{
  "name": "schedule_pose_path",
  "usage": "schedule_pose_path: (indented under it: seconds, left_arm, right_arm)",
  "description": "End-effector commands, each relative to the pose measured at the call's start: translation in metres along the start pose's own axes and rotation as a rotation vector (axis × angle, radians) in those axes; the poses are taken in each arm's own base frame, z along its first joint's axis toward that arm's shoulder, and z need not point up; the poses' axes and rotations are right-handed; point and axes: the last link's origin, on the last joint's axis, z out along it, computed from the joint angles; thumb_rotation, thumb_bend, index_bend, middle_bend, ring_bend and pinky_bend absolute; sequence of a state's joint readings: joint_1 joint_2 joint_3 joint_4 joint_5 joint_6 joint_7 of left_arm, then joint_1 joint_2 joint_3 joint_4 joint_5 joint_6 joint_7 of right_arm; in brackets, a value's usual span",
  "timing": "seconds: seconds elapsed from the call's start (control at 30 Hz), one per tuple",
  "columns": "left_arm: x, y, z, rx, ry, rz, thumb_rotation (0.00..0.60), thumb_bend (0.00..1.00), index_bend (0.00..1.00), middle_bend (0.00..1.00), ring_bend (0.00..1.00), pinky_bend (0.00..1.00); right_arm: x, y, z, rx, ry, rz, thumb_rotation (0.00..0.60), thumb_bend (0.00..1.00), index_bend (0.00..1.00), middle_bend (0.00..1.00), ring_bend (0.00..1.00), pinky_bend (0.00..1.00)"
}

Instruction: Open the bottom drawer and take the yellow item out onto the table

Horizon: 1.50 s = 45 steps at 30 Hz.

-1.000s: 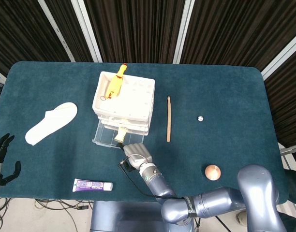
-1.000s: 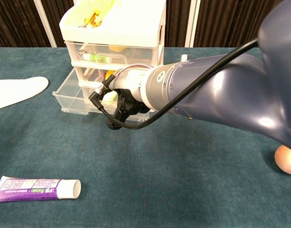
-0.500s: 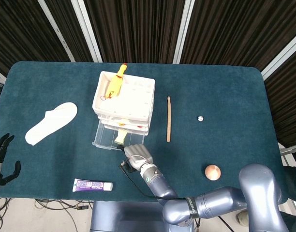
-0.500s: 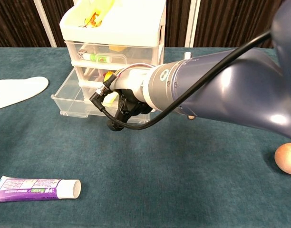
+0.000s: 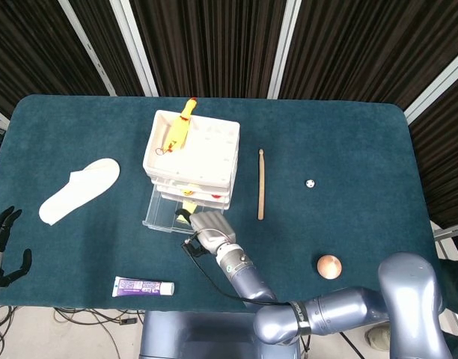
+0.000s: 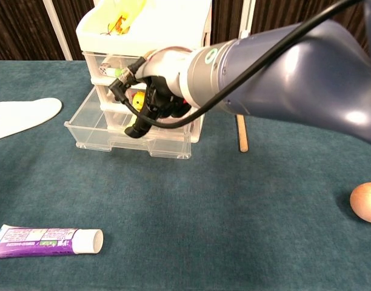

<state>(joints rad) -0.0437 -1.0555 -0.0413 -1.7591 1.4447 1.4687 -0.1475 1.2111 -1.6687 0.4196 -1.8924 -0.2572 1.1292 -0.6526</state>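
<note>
The right arm has glossy blue-grey housings and a lighter silver wrist section carrying a small green round marking. A black cable loops along the forearm to the right hand (dark-fingered). The left hand is black.

Head view high above, looking steeply down over the whole table, chest view low and close, looking obliquely down across the tabletop, both sharing the drawer unit, open bottom drawer, toothpaste tube
</note>
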Motion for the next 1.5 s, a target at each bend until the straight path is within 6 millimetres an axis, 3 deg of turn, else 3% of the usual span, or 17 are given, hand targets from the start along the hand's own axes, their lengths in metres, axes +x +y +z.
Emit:
schedule_pose_path:
  seconds: [0.03,0.23,0.43,0.73,1.13,1.27,1.5]
  left_arm:
    - [0.0,0.0,0.0,0.002,-0.001,0.001,0.6,0.51,0.03,0.0,0.0,0.0]
    - [0.0,0.0,0.0,0.004,-0.001,0.0,0.6,0.51,0.03,0.0,0.0,0.0]
    - [0.0,-0.001,0.0,0.006,-0.004,0.0,0.6,0.51,0.03,0.0,0.0,0.0]
    - [-0.001,-0.001,0.0,0.007,-0.007,0.003,0.6,0.51,0.03,0.0,0.0,0.0]
    - [-0.001,-0.001,0.0,0.008,-0.009,0.006,0.6,0.51,0.03,0.0,0.0,0.0]
    - [-0.001,-0.001,0.0,0.007,-0.01,0.006,0.6,0.51,0.03,0.0,0.0,0.0]
    - [-0.001,-0.001,0.001,0.01,-0.011,0.005,0.6,0.51,0.03,0.0,0.0,0.0]
  right_arm:
    - [0.009,-0.003,0.002,0.033,0.033,-0.026,0.6,0.35,0.18,1.0,1.0,1.0]
    - [0.019,-0.005,0.015,0.086,0.208,-0.309,0.6,0.21,0.22,1.0,1.0,1.0]
    - [0.026,-0.002,0.028,0.113,0.293,-0.533,0.6,0.2,0.26,1.0,1.0,1.0]
    - [0.016,0.006,0.04,0.172,0.336,-0.753,0.6,0.21,0.31,1.0,1.0,1.0]
    - [0.006,0.006,0.052,0.251,0.292,-0.909,0.6,0.26,0.35,1.0,1.0,1.0]
    - [0.003,0.009,0.056,0.249,0.28,-0.933,0.6,0.35,0.36,1.0,1.0,1.0]
    - [0.002,0.01,0.062,0.233,0.265,-0.957,0.6,0.36,0.4,1.0,1.0,1.0]
